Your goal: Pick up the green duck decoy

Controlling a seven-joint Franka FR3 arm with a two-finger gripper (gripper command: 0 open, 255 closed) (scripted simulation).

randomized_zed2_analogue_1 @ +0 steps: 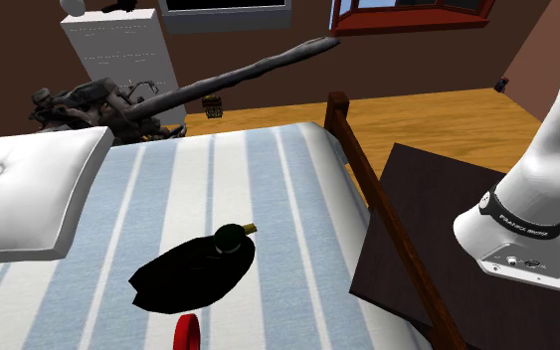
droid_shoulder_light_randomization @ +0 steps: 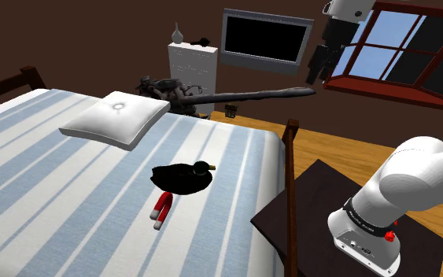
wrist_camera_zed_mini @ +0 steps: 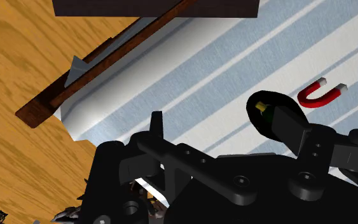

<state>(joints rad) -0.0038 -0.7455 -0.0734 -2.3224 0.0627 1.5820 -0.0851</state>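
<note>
Shoulder view: smooth, near-black teardrop duck decoy (droid_shoulder_light_randomization: pixel 182 178) on striped bedcover (droid_shoulder_light_randomization: pixel 70 173).

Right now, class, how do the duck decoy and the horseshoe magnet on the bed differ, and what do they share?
Colour: the duck decoy is almost black, with a yellow bill; the horseshoe magnet is red with white tips.
Size: the duck is clearly bigger than the magnet.
Shape: the duck is rounded, the magnet an open U.
Both lie on the striped bed.
</note>
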